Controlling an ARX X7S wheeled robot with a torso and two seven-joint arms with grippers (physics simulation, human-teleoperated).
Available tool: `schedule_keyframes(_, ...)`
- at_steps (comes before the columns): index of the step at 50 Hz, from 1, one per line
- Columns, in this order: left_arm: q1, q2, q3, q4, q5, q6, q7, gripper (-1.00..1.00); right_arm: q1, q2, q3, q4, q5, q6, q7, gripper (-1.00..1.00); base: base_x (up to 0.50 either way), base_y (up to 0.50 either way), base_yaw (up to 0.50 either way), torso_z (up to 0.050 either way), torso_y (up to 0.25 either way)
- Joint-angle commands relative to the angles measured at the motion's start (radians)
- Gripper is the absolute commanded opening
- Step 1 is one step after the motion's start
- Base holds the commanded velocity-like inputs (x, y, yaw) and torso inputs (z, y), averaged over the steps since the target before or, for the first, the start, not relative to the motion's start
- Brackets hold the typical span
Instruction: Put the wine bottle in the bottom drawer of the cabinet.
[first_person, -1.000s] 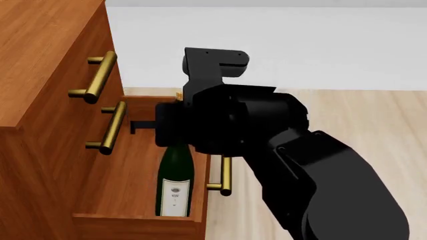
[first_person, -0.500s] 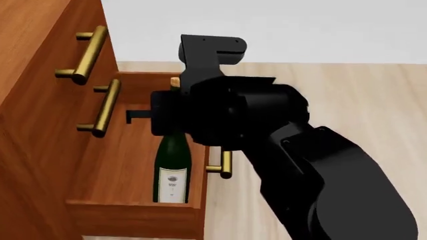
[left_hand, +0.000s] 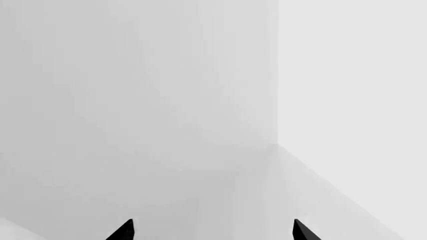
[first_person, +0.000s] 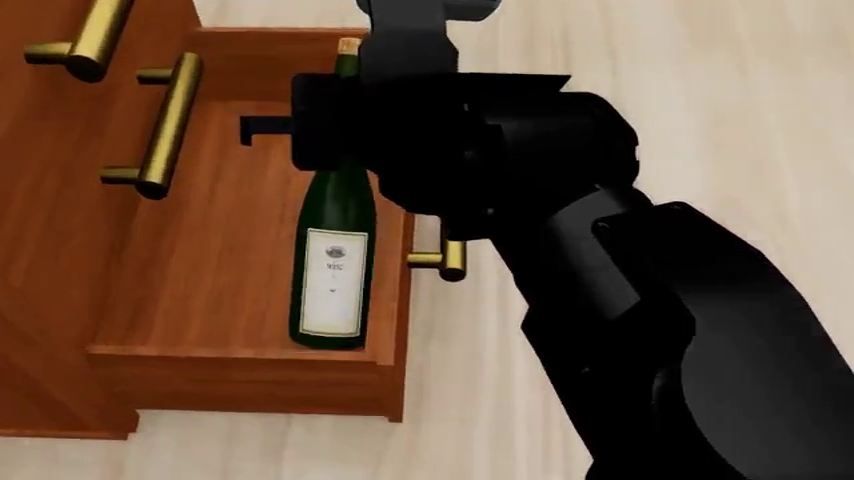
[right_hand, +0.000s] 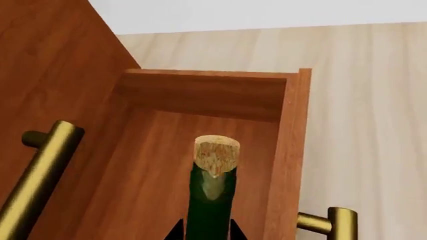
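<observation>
Standing upright inside the pulled-out bottom drawer, the wine bottle had its neck between the right gripper jaws, apparently closed on it. Release and shutting remained. Left gripper gaped, empty.
</observation>
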Motion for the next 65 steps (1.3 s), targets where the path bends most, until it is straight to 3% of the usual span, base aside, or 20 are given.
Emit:
schedule_keyframes(1,0.0,-0.002,0.002,-0.001,-0.002,0.001,-0.005,1.0,-0.064,-0.002,-0.228,-0.011,0.144,0.051,0.021,-1.0,0.0,0.0,0.0,0.0,-0.25)
schedule_keyframes(15,0.001,0.0,0.001,-0.002,-0.002,0.004,-0.008,1.0,-0.071,-0.002,-0.229,-0.01,0.145,0.048,0.021,-1.0,0.0,0.0,0.0,0.0,-0.169)
schedule_keyframes(46,0.001,0.0,0.003,-0.006,-0.017,0.007,-0.019,1.0,-0.128,-0.002,-0.239,0.032,0.174,0.065,0.058,-1.0,0.0,0.0,0.0,0.0,-0.007)
schedule_keyframes(47,0.004,0.003,0.001,-0.006,-0.017,0.007,-0.016,1.0,-0.128,-0.002,-0.238,0.031,0.172,0.066,0.061,1.0,0.0,0.0,0.0,0.0,0.0)
schedule_keyframes(65,0.004,-0.001,0.003,-0.004,-0.014,0.01,-0.017,1.0,-0.033,-0.002,-0.227,0.011,0.112,0.023,0.075,1.0,0.0,0.0,0.0,0.0,-0.008)
